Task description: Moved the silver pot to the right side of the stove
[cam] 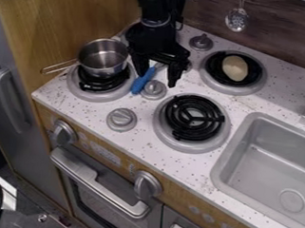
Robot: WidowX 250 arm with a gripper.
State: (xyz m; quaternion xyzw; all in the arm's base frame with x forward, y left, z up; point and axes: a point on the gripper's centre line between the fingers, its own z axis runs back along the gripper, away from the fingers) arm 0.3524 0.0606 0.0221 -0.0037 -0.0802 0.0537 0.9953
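Slanting downward view over stove and sink

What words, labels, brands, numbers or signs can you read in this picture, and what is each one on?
No text here can be read.
Wooden front panel: small pale markings between the two large knobs and towards the lower right, too small to read.
Silver pot: no lettering I can make out.
Black gripper: none I can make out either.
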